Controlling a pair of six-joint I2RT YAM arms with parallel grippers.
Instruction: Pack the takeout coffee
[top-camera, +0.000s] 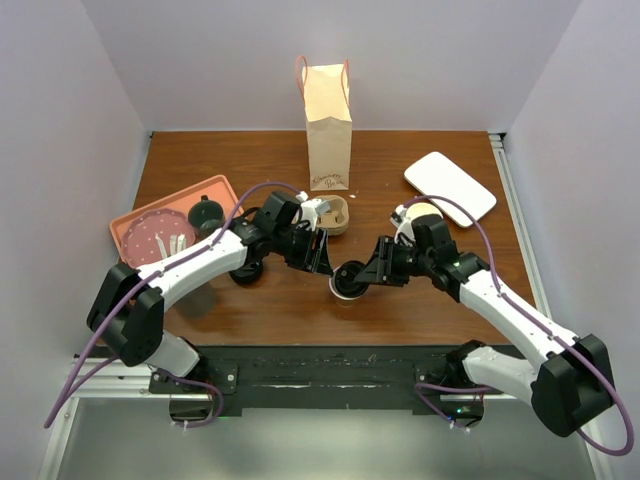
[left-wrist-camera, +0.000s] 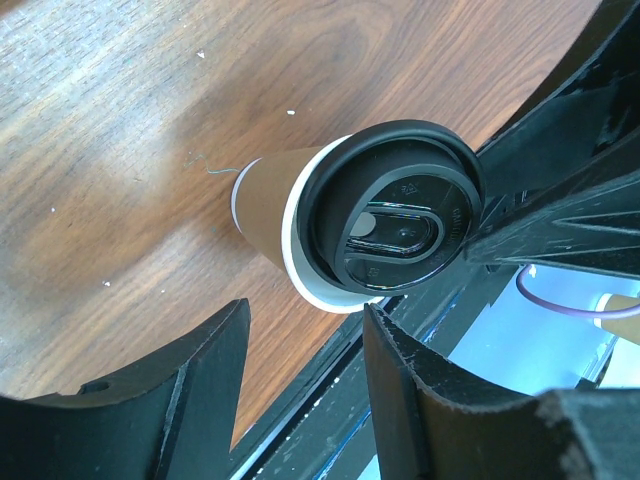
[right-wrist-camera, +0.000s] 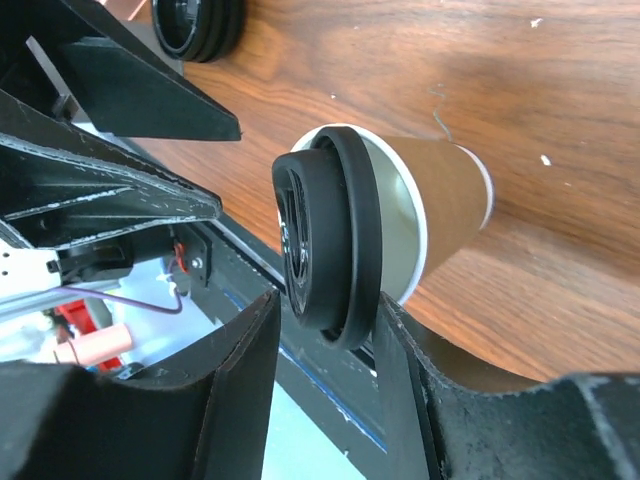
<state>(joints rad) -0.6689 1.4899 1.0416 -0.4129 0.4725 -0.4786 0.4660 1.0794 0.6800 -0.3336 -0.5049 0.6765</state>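
Near the middle of the wooden table (top-camera: 290, 305), the danger lies with the black sip lid (right-wrist-camera: 325, 240), which looks crooked on the rim of the takeout coffee (top-camera: 348, 283): a squeeze or pull from my right gripper (right-wrist-camera: 328, 305) could pop it off or tip the cup. That gripper's fingers closely flank the lid's edge, though I cannot tell whether they press it. My left gripper (left-wrist-camera: 305, 330) is spread and empty with the cup just beyond its fingertips, and the paper bag (top-camera: 328, 125) stands well apart at the far side.
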